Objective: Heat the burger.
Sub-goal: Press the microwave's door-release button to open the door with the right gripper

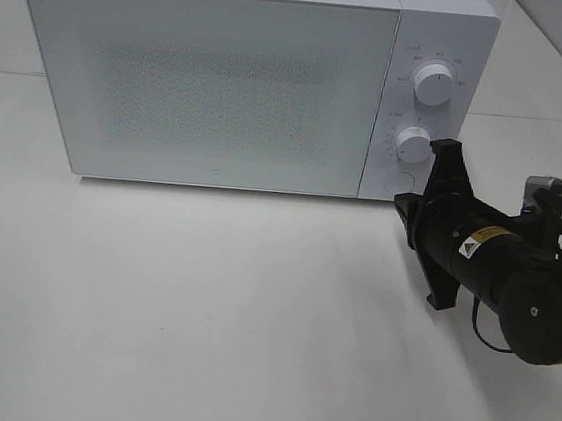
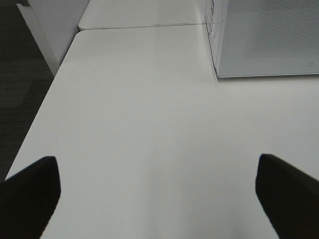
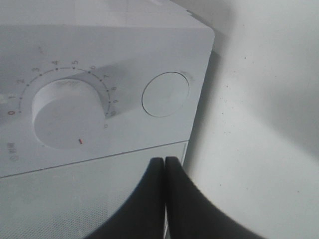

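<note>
Microwave [image 1: 224, 84]: sits on the white bench [image 1: 199, 323], door shut; its frosted front hides the inside.
Burger: not visible in any view; probably inside the microwave, but I cannot tell.
Right claw [image 3: 165, 164]: pressed fully together, holding nothing, tips right at the control panel below the lower dial [image 3: 70, 119], close to the round button [image 3: 165, 94].
Left claw [image 2: 159, 191]: spread wide, empty, over bare bench beside the microwave's outer corner.
Lower dial: red mark points away from the zero, past the end of the numbered scale.
Step, as I judge it: setting the timer or pressing the button.
Risk: closed tips may slip off the smooth dial or catch the door seam.
Risk: pressing the button by mistake could pop the door open.
Risk: a hard push could shove the microwave back.
</note>
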Robot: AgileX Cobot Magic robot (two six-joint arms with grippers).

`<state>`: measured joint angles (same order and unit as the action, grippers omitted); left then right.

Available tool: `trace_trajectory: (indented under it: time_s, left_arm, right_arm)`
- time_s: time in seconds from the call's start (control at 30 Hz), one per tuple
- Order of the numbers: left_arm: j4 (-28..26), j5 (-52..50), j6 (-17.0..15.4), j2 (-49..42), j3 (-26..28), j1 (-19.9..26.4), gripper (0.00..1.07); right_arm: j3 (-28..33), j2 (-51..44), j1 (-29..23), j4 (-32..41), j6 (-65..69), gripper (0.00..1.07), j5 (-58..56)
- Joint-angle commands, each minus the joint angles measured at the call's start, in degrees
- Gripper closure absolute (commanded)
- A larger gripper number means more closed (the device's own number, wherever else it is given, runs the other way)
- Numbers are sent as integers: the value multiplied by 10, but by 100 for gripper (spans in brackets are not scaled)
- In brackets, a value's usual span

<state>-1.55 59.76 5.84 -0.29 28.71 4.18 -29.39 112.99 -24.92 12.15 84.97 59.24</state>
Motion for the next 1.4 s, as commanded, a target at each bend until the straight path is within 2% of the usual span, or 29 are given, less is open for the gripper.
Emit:
trace_trajectory:
  time_s: [0.03,0.37,0.83,1.4]
  left_arm:
    - [1,-5,-2,-11,-2,2,6]
    - [1,-5,-2,-11,-2,2,6]
    - [1,-5,-2,-11,-2,2,6]
    - [1,-5,-2,-11,-2,2,6]
  right_arm:
    - [-14,7,0,2,7,104,-14]
    - [-57,37,2,14,-4,104,-32]
    - [-83,61,2,30,-10,104,-32]
    - [-107,65,29,31,-29,104,-61]
